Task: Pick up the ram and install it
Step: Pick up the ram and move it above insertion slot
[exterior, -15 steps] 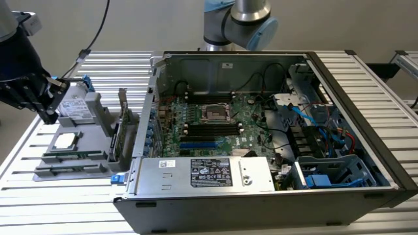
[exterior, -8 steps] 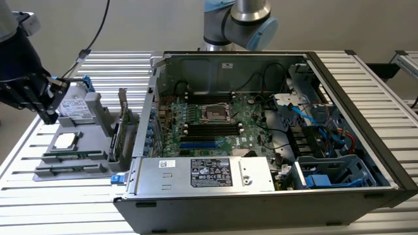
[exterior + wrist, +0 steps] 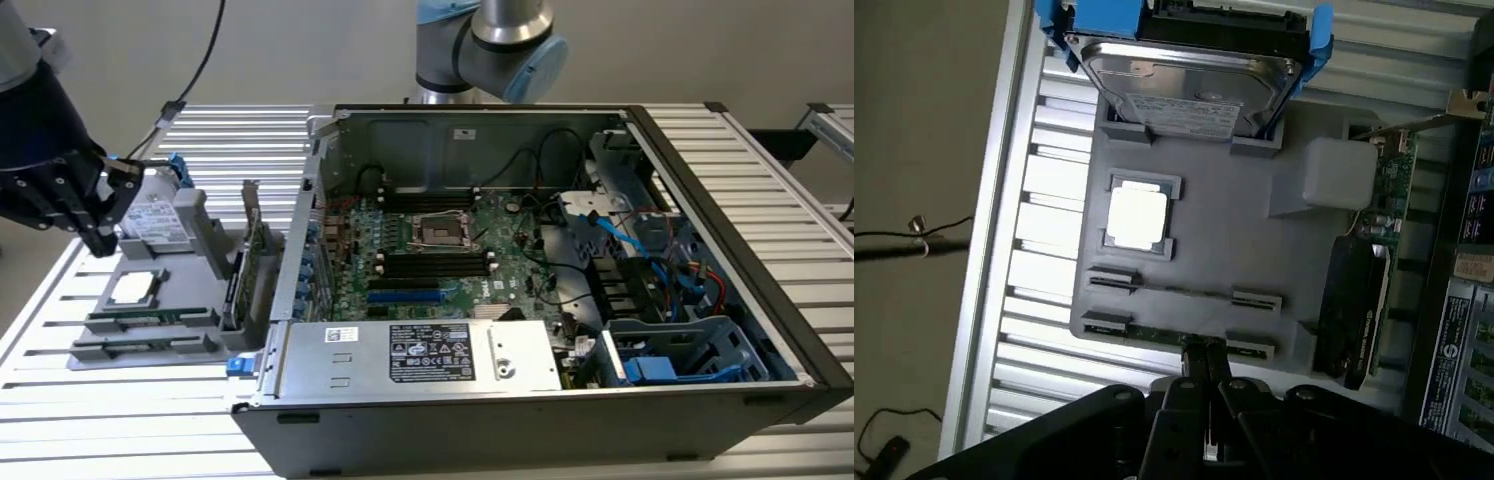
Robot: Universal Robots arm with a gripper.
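the gripper [image 3: 1204, 358] has its fingers pressed together, the tips hanging right over the ram [image 3: 1154, 334]; whether they touch it i cannot tell. the ram lies on edge in the outermost slot of the grey holder [image 3: 1234, 250], on the far side of the silver processor [image 3: 1137, 213] from the blue-bracketed hard drive [image 3: 1184, 85]. the drive's white label carries print too small to read. in the exterior view the open computer case [image 3: 534, 425] shows a power supply [image 3: 320, 365] with a black-and-white sticker, also illegible.
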